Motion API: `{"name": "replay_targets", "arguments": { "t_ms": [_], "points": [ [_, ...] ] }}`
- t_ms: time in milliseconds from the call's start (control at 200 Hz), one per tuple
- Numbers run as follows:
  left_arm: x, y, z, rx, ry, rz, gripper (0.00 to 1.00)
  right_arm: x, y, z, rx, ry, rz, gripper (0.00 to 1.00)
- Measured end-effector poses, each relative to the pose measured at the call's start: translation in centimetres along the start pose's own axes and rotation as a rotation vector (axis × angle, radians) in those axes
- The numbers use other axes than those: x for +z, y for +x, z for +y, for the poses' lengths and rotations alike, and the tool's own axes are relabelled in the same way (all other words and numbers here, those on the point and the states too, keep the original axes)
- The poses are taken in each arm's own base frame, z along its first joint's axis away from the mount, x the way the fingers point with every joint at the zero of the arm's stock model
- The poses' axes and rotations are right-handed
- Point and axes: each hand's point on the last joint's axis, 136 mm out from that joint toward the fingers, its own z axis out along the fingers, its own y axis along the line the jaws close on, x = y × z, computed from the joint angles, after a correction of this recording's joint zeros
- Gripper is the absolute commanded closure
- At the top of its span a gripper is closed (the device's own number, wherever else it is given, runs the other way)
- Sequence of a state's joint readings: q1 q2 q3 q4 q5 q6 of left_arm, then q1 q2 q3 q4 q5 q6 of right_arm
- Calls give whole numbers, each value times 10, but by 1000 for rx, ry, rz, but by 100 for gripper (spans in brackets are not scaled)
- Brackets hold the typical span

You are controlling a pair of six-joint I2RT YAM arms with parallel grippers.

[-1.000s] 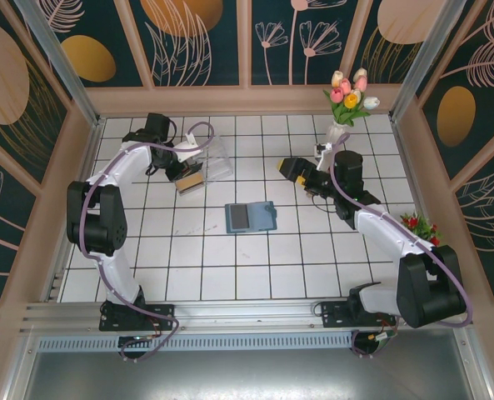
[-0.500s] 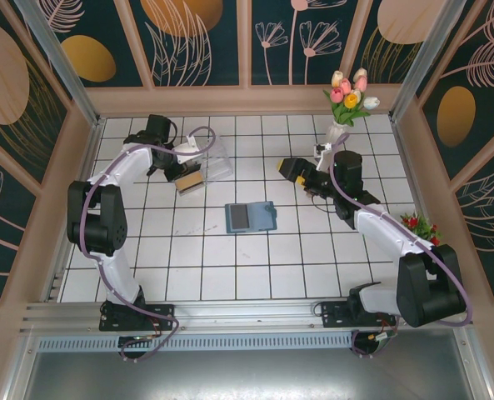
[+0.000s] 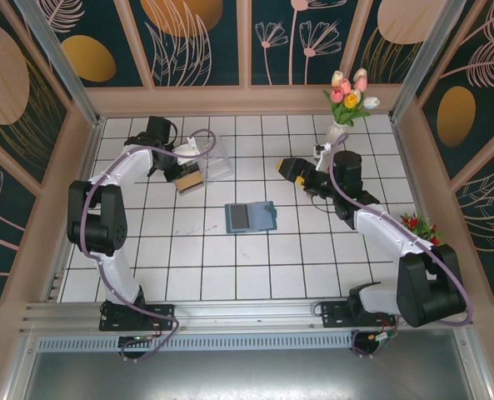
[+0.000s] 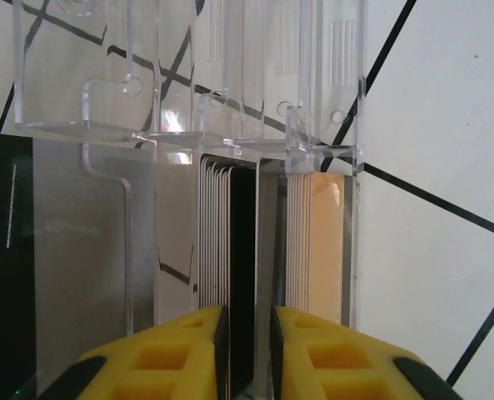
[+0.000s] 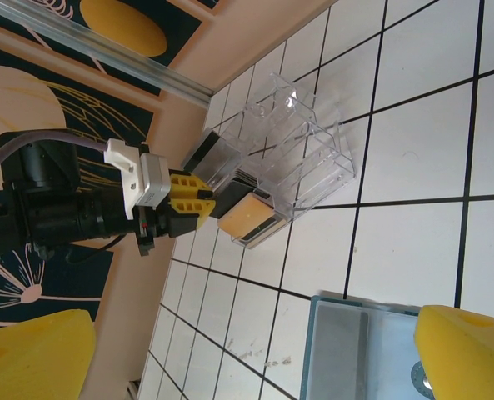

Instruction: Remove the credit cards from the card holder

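Though a credit card [image 4: 242, 275] stands edge-on within left gripper [image 4: 247, 354], grip unclear | right gripper [image 5: 255, 354] spread wide

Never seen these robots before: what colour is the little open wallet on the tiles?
The card holder is teal-blue, greyish inside; top external view best.

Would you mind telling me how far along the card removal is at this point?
Done: stacks of credit cards already stand in the clear box. In hand: the left gripper is at the box, jaws narrowly either side of a dark card; whether it grips is unclear. Left: the card holder lies open; whether cards remain inside is unclear. The right gripper hangs open.
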State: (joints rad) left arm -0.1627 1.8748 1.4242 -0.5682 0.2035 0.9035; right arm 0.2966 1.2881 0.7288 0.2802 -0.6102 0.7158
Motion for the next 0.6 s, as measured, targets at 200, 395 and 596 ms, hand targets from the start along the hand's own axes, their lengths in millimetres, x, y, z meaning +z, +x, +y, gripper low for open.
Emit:
{"name": "replay_targets", "arguments": {
  "t_ms": [200, 395, 596],
  "points": [
    [3, 0, 1, 0, -15, -8, 74, 0, -1, -1, 0, 4, -3, 1],
    [-9, -10, 6, -13, -49, -55, 72, 0, -1, -1, -1, 8, -7, 1],
    [-52, -35, 21, -91, -191, -204, 65, 7, 12, -8, -7, 76, 13, 2]
  ]
}}
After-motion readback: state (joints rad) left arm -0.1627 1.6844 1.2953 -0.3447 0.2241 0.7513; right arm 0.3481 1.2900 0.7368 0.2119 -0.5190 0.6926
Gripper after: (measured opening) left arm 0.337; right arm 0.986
